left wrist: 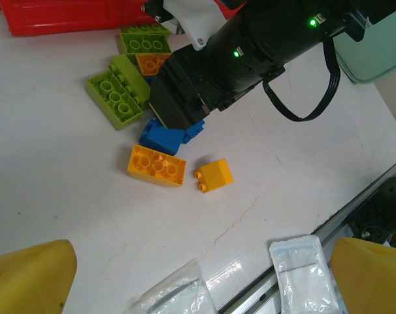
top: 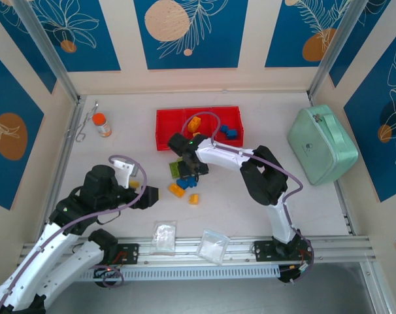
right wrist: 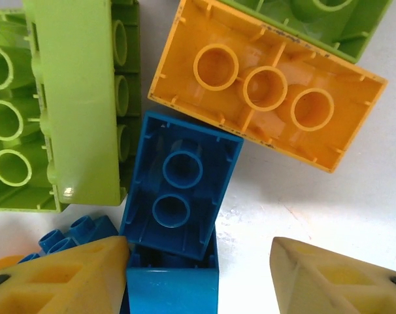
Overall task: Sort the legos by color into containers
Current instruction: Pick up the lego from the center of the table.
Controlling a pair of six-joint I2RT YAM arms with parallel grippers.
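A white table (top: pixel 250 118) bears a red tray (top: pixel 164 134), loose legos (top: pixel 177 190), two clear bags (top: pixel 164 235), a mint-green case (top: pixel 322 144) and a bottle (top: pixel 101 124).

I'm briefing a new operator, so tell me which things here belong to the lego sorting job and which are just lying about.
Job: loose legos, legos in tray, red tray.
Lying about: mint-green case, two clear bags, orange-capped bottle, thin metal tool.

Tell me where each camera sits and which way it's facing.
Top external: high behind the bases, looking down on the table; left gripper, right gripper and red tray show.
Left wrist: angled down over the lime-green brick toward the right gripper; own yellow fingers frame the bottom.
Right wrist: straight down, close over a blue brick; own fingertips below.
Shared: both wrist views catch that lime-green brick.
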